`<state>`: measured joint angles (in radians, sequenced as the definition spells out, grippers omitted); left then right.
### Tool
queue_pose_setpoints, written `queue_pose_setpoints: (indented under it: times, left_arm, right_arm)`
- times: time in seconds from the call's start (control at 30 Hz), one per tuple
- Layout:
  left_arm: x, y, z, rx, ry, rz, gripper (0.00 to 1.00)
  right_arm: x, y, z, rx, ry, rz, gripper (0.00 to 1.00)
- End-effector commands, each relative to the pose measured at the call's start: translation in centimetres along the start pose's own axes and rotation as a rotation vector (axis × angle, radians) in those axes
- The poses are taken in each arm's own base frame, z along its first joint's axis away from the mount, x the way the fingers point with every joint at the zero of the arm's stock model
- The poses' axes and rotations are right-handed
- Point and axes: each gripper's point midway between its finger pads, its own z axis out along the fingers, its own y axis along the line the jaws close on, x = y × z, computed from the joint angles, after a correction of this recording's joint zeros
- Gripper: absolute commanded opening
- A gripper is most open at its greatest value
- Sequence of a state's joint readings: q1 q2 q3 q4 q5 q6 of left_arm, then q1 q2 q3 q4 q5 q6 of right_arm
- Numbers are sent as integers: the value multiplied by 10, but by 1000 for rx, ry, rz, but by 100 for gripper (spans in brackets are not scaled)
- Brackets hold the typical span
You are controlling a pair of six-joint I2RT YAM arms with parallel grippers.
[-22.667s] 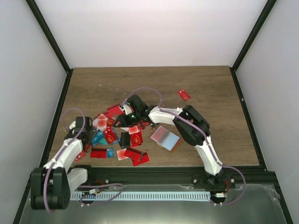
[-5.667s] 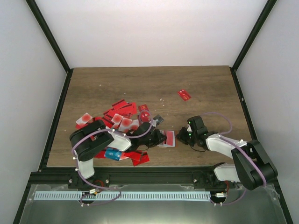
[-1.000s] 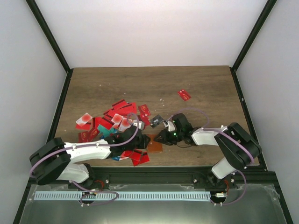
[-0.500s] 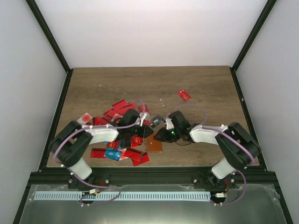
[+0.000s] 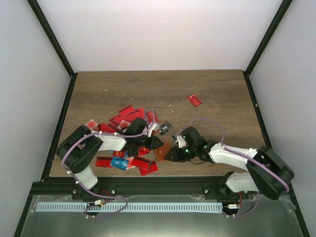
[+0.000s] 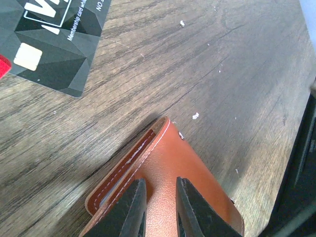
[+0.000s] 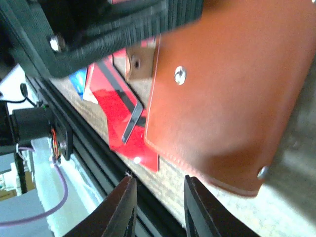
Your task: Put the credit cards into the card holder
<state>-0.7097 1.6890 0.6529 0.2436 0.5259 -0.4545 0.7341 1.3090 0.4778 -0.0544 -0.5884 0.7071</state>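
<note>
The card holder (image 5: 162, 151) lies shut on the wood near the front edge, an orange-brown leather fold. My left gripper (image 5: 156, 143) comes at it from the left. In the left wrist view its fingertips (image 6: 139, 187) stand a narrow gap apart over the card holder (image 6: 197, 173), with nothing between them. My right gripper (image 5: 171, 155) is at the holder's right near corner. In the right wrist view it (image 7: 159, 180) is open and empty, just short of the card holder (image 7: 232, 94). The credit cards (image 5: 123, 121) lie heaped at the left, mostly red.
A black card (image 5: 166, 128) lies just behind the holder, also in the left wrist view (image 6: 54, 34). One red card (image 5: 194, 100) lies alone at the back right. A red card (image 7: 118, 123) sits by the black front rail (image 7: 79, 153). Dark posts line both sides.
The left gripper has moved right to the card holder's left edge. The right gripper has dropped back toward the near edge, its arm swinging low and to the right. The holder has moved left and been folded shut.
</note>
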Motion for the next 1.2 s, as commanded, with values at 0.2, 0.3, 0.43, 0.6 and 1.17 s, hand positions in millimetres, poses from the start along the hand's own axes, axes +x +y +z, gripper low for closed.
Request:
queue_pose_setpoints:
  times: [0.2, 0.3, 0.43, 0.6, 1.17]
  left_arm:
    - [5, 9, -8, -62, -16, 3, 19]
    - [7, 10, -12, -69, -27, -23, 19]
    - [10, 6, -16, -43, -41, -52, 19]
    - [10, 0, -24, -35, -51, -70, 20]
    - [-25, 10, -27, -143, -108, -32, 19]
  right_arm:
    - [23, -6, 16, 24, 102, 137, 28]
    - [22, -20, 21, 83, 98, 155, 28]
    - [4, -36, 21, 163, 50, 156, 28]
    - [-33, -58, 3, 250, -46, 137, 28]
    - [-47, 26, -37, -26, -128, -297, 29]
